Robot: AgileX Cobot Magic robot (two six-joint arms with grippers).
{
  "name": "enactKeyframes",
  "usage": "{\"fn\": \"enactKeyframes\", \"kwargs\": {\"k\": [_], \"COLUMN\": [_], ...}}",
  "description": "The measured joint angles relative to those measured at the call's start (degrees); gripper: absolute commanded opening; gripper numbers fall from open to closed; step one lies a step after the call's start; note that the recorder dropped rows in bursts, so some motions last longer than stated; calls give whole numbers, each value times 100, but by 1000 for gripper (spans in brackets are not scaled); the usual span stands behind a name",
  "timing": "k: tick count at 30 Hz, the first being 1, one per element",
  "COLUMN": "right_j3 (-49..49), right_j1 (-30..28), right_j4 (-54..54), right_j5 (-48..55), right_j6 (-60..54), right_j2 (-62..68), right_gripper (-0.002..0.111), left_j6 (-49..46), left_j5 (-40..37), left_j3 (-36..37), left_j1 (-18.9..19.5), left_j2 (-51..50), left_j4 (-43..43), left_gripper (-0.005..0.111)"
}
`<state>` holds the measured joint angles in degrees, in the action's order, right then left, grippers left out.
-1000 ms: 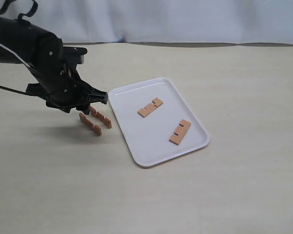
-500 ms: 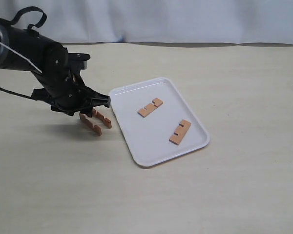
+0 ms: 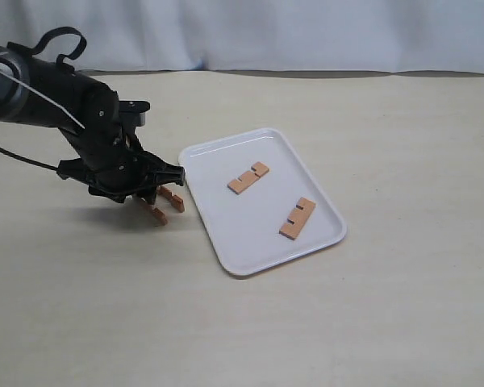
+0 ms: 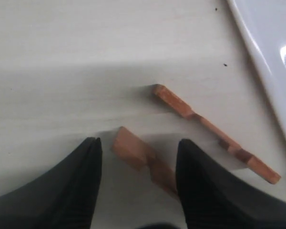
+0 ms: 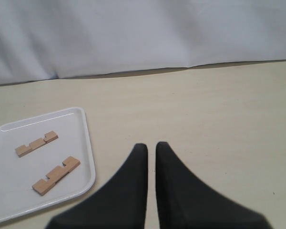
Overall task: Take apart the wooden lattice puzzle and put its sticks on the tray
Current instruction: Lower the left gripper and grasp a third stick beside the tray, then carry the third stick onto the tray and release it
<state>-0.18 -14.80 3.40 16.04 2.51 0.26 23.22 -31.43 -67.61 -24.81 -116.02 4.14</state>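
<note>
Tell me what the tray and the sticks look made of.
Tray: probably plastic, white and glossy. The left wrist view shows a bright highlight on its smooth, rounded rim.
Sticks: wood, reddish-brown with a matte, seemingly unvarnished surface. They show no shine and have square-cut notches.

1. I read this as a robotics lab or test cell, not a home or a shop.
2. My arm point(image 3: 56, 89), black and jointed with a loose cable point(image 3: 16, 155) trailing off it, works over a bare, pale counter point(image 3: 371, 322).
3. A plain white cloth backdrop point(image 3: 306, 32) hangs behind the counter and closes off the room.
4. The props are a white tray point(image 3: 226, 226) and small wooden sticks point(image 3: 297, 218), laid out like a set exercise.
</note>
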Motion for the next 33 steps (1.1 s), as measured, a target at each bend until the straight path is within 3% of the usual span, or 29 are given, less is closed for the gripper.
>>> {"fn": "enactKeyframes", "kwargs": {"k": [5,15,21,27,31,33], "right_j3": [0,0,0,0,0,0], "right_j1": [0,0,0,0,0,0], "right_j4": [0,0,0,0,0,0], "right_j5": [0,0,0,0,0,0], "right_j6": [0,0,0,0,0,0], "right_j2": [0,0,0,0,0,0], "right_gripper": [6,6,6,6,6,6], "left_j6": [9,24,-154,-484,-1251,-2150], "left_j5": [0,44,-29,-785,-95,552], "left_j3": [0,0,0,-392,-447,-554], "left_j1": [0,0,0,0,-337,-828], "left_j2": [-1,-1,40,867,1299,1061], "left_j4": [0,0,0,18,-814,-1899], "left_gripper": [44,0,0,0,0,0]}}
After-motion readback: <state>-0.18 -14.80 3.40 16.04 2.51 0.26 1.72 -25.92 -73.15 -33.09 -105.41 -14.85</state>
